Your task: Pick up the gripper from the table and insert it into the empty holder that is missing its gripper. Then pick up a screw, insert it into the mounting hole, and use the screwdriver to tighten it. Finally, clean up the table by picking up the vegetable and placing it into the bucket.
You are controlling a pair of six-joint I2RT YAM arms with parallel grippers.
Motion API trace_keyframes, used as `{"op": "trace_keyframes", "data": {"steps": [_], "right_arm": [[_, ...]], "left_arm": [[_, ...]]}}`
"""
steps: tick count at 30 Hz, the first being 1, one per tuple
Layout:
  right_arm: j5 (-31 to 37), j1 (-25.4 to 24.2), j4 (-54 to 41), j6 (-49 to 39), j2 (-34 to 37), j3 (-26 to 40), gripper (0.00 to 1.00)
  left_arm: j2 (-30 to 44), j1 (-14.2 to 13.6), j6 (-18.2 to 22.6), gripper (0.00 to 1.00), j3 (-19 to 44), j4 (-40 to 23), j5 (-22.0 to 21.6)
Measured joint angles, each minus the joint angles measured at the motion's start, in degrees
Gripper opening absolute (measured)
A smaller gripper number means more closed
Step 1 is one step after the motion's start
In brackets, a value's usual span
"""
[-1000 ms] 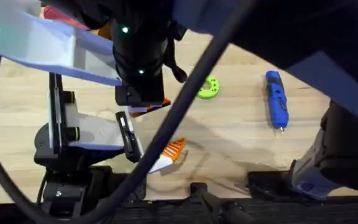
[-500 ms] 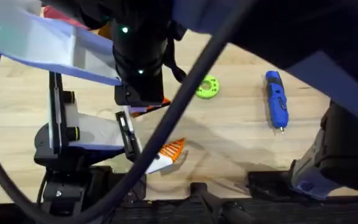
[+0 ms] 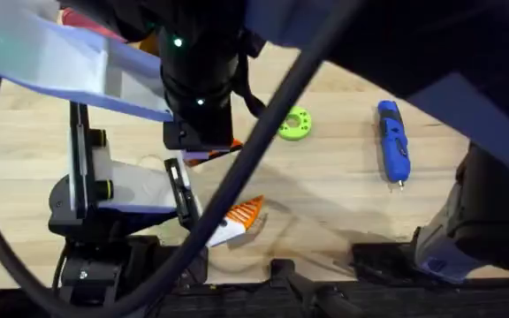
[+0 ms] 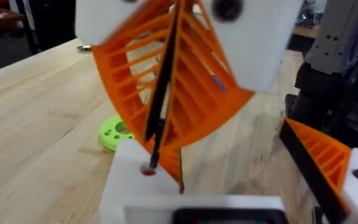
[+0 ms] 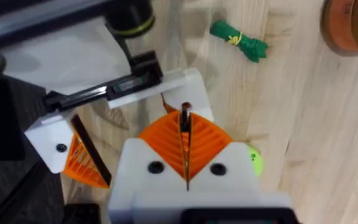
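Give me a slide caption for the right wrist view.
Right gripper, orange ribbed pads closed together, above the wooden table; a dark-green leafy toy vegetable lies beyond.

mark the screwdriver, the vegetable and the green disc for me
screwdriver (image 3: 393,148): overhead view, mid blue body.
vegetable (image 5: 240,42): right wrist view, middle of the dark-green bunch.
green disc (image 3: 295,124): overhead view, its top face.

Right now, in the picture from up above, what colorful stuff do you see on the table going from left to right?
Orange wedge on its white block → lime-green disc with holes → blue screwdriver.
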Motion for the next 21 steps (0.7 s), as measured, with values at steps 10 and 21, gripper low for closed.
{"op": "trace_keyframes", "data": {"steps": [10,21], "right_arm": [[0.0,0.0,0.0,0.2,1.4,0.0,0.006],[0.0,0.0,0.2,0.2,1.4,0.0,0.006]], "left_arm": [[0.0,0.0,0.0,0.986,0.0,0.0,0.0],[0.0,0.0,0.0,0.986,0.0,0.0,0.0]]}}
